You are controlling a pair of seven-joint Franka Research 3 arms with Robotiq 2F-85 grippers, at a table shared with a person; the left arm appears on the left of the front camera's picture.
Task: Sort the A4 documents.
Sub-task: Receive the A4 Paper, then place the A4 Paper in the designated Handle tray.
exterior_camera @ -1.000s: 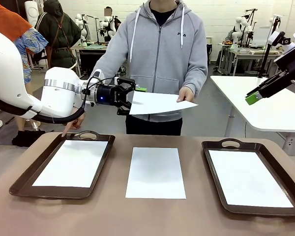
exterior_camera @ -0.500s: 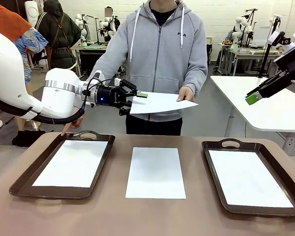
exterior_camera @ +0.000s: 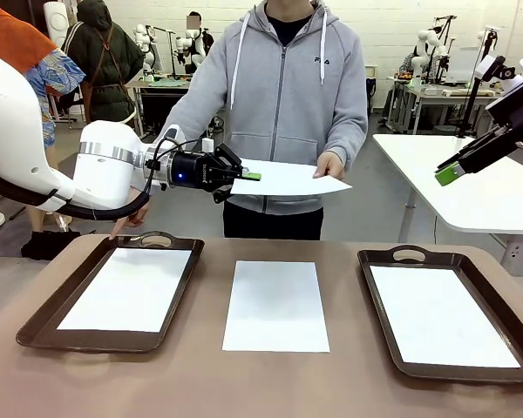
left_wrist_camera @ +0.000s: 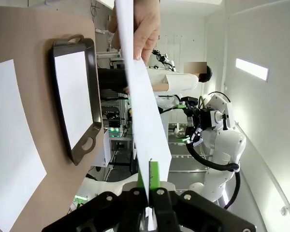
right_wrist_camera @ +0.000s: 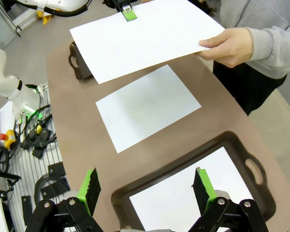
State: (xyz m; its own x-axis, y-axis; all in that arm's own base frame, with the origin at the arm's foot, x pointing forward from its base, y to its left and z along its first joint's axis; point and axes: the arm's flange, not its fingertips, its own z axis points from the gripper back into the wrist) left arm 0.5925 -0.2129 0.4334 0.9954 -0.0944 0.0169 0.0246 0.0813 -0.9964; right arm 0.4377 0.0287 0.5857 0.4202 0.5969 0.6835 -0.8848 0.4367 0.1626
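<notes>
The person's hand [exterior_camera: 329, 165] holds out a white A4 document [exterior_camera: 288, 178] above the table's far edge. My left gripper [exterior_camera: 248, 177] is shut on that sheet's left edge. In the left wrist view the sheet [left_wrist_camera: 145, 111] runs edge-on from my shut left gripper [left_wrist_camera: 151, 188] to the hand [left_wrist_camera: 135, 24]. Another sheet [exterior_camera: 275, 305] lies bare on the table's middle. One sheet [exterior_camera: 126, 287] lies in the left tray [exterior_camera: 35, 326] and one [exterior_camera: 440, 313] in the right tray [exterior_camera: 366, 270]. My right gripper [right_wrist_camera: 147, 186] hangs open and high above the right tray [right_wrist_camera: 253, 169], holding nothing.
The person stands at the far side, the other hand resting by the left tray's handle. A white table [exterior_camera: 471, 183] stands off to the right behind my right gripper [exterior_camera: 449, 172]. Bare brown tabletop shows between the trays.
My left gripper's jaws have closed onto the left edge of the sheet that the person holds out. The sheet, the hand and the right arm have stayed in place.
</notes>
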